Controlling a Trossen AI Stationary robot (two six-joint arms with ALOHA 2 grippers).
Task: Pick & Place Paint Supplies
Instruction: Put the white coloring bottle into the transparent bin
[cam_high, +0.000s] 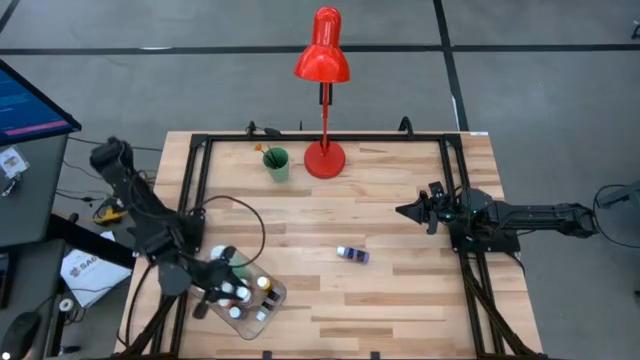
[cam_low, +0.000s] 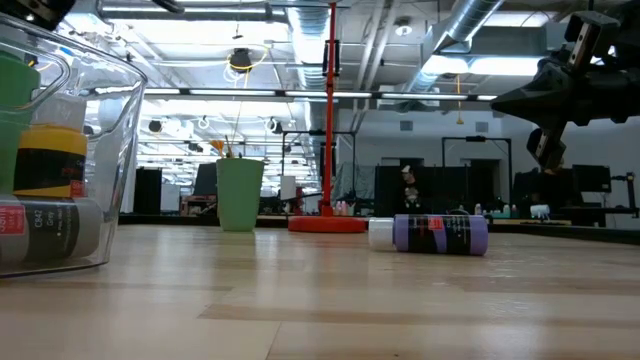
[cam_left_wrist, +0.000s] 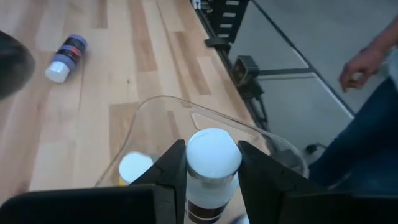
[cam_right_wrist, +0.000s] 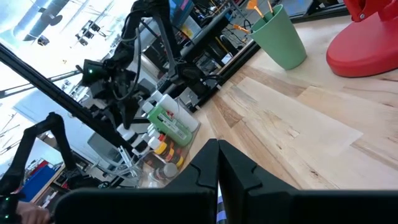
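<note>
Left tool (cam_left_wrist: 212, 171): clamped on a white-capped bottle (cam_left_wrist: 212, 163) over the tray (cam_left_wrist: 155, 115).
Right tool (cam_high: 403, 211): closed, empty.
Purple bottle (cam_high: 353, 254): white cap, lying on table (cam_high: 400, 290).

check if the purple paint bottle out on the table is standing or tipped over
Tipped over: the purple paint bottle lies on its side on the table, white cap pointing sideways, apart from the clear tray.

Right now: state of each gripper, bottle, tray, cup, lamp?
left gripper: shut on white-capped bottle, over the clear tray
right gripper: shut, empty, raised off the table
purple bottle: lying on its side, mid-table
clear tray: holds several bottles
green cup: upright
red lamp: upright
</note>
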